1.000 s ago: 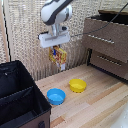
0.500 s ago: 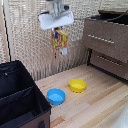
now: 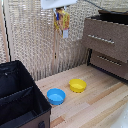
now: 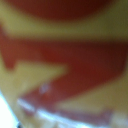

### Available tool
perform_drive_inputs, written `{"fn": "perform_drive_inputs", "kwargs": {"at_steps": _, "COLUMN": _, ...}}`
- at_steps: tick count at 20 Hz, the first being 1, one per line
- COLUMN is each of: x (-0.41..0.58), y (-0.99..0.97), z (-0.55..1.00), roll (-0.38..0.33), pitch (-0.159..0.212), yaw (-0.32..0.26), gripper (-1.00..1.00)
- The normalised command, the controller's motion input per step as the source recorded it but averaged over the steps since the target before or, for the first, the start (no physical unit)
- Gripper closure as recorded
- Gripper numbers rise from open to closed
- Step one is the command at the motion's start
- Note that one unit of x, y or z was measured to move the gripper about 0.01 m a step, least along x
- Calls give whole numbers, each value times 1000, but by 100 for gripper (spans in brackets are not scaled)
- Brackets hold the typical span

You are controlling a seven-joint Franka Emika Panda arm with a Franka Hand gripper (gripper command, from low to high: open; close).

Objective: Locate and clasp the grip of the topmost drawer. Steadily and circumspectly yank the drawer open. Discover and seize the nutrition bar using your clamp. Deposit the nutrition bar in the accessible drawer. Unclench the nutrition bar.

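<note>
bar held high near the frame's top, clear air beneath
fingers [image 3: 61, 11] grip the bar [image 3: 62, 21] – it hangs before the screen, well apart from the dresser's top drawer [image 3: 106, 38]; blue bowl [image 3: 56, 96] and yellow bowl [image 3: 77, 85] sit on the bench [image 3: 95, 107] – black bin [image 3: 20, 100] at exterior view's left.

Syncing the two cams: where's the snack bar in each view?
Exterior view: the snack bar hangs near the top, middle of the picture, just under the white hand, high above the yellow bowl and to the exterior view's left of the dresser.
Wrist view: the snack bar fills almost the whole picture, a blurred red and yellow wrapper; only a bright patch of background shows at the lower left corner.
Shared landmark: only the bar's red and yellow wrapper.
</note>
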Motion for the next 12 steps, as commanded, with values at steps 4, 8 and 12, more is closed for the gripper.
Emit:
{"fn": "perform_drive_inputs", "kwargs": {"at_steps": 4, "x": 250, "y": -14, "z": 908, "roll": 0, "pitch": 121, "yaw": -197, "gripper": 100}}
{"fn": "perform_drive_inputs", "kwargs": {"at_steps": 8, "x": 240, "y": -379, "z": 758, "roll": 1, "pitch": 187, "yaw": -164, "gripper": 100}}
{"fn": "perform_drive_inputs", "kwargs": {"at_steps": 12, "x": 119, "y": -631, "z": 672, "roll": 14, "pitch": 203, "yaw": -138, "gripper": 100}}
